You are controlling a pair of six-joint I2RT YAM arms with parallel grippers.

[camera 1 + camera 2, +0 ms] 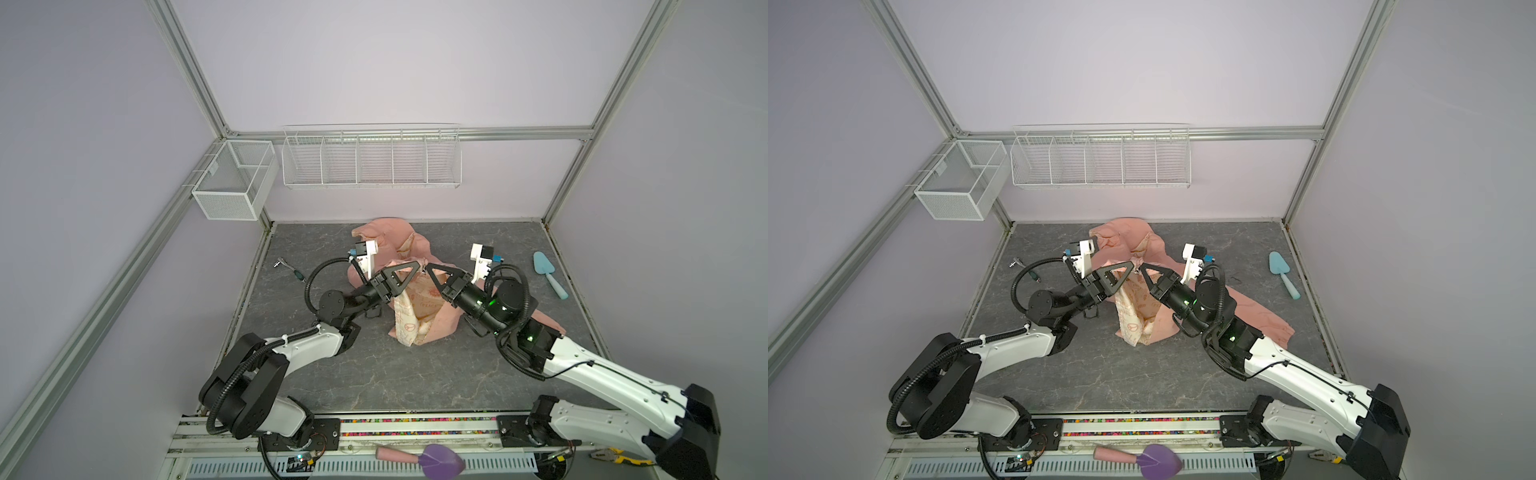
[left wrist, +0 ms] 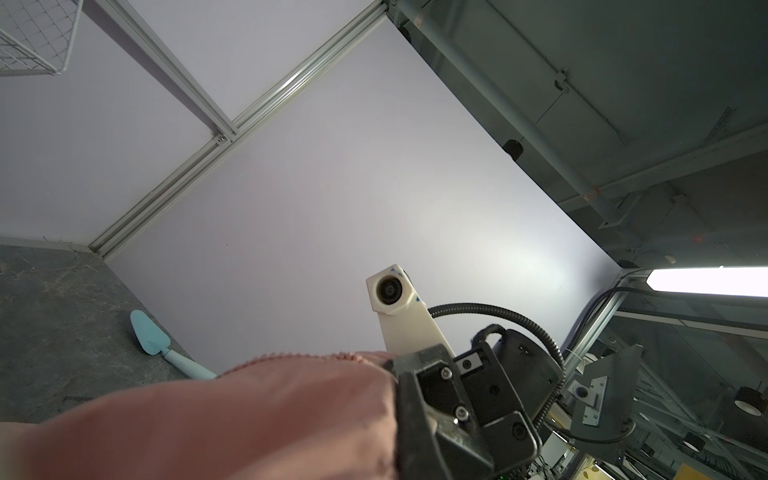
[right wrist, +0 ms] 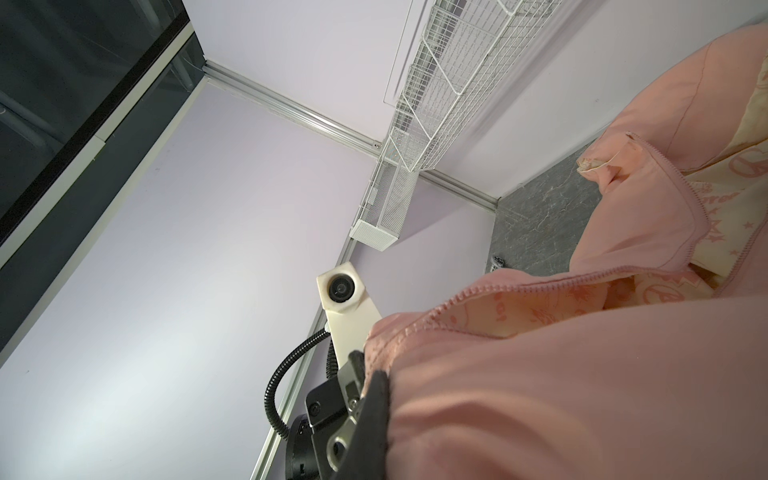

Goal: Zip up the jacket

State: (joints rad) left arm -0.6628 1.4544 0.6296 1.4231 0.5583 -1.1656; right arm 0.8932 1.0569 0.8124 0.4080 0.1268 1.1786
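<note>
The salmon-pink jacket (image 1: 384,239) lies crumpled at the middle back of the table and is unzipped, with its cream patterned lining (image 1: 409,316) hanging down in front. My left gripper (image 1: 419,267) and right gripper (image 1: 429,267) meet tip to tip above the table. Each is shut on a raised edge of the jacket (image 1: 1121,241). In both top views the left gripper (image 1: 1133,264) and right gripper (image 1: 1143,268) almost touch. Pink fabric (image 2: 249,415) fills the bottom of the left wrist view. The right wrist view shows the jacket (image 3: 582,395) and a zip edge (image 3: 540,286).
A light blue trowel (image 1: 548,270) lies at the right of the table. A small metal tool (image 1: 291,270) lies at the left. A white wire rack (image 1: 370,160) and a mesh box (image 1: 232,178) hang on the walls. A purple trowel (image 1: 436,457) rests on the front rail.
</note>
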